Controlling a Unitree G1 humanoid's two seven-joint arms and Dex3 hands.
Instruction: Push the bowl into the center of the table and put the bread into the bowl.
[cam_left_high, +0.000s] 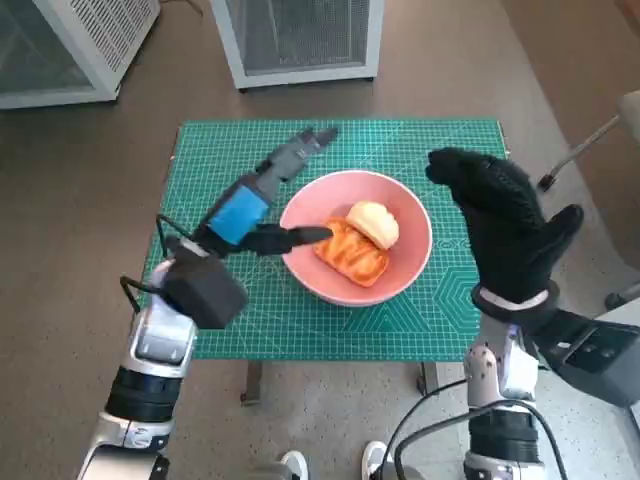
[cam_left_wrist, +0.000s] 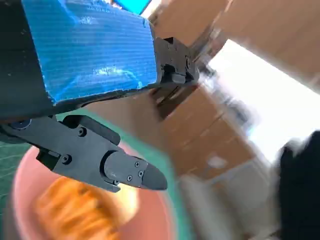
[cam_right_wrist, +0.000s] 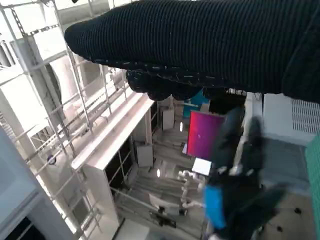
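Note:
A pink bowl (cam_left_high: 400, 270) stands near the middle of the green mat (cam_left_high: 220, 330). Inside it lie an orange glazed bread (cam_left_high: 350, 254) and a pale round bun (cam_left_high: 374, 223). My left hand (cam_left_high: 262, 195) hovers just left of the bowl, fingers spread and holding nothing; its thumb reaches over the bowl's left rim. In the left wrist view the blue-taped left hand (cam_left_wrist: 90, 100) sits above the blurred pink bowl (cam_left_wrist: 30, 170) and orange bread (cam_left_wrist: 75, 210). My gloved right hand (cam_left_high: 500, 220) is raised to the right of the bowl, open and empty; the glove (cam_right_wrist: 210, 45) spans the right wrist view.
The table's front edge (cam_left_high: 330, 358) lies close below the bowl. White mesh cabinets (cam_left_high: 300, 40) stand on the floor behind the table, and a chair leg (cam_left_high: 580, 150) shows at the right. Shoes (cam_left_high: 380, 460) of a person appear under the front edge.

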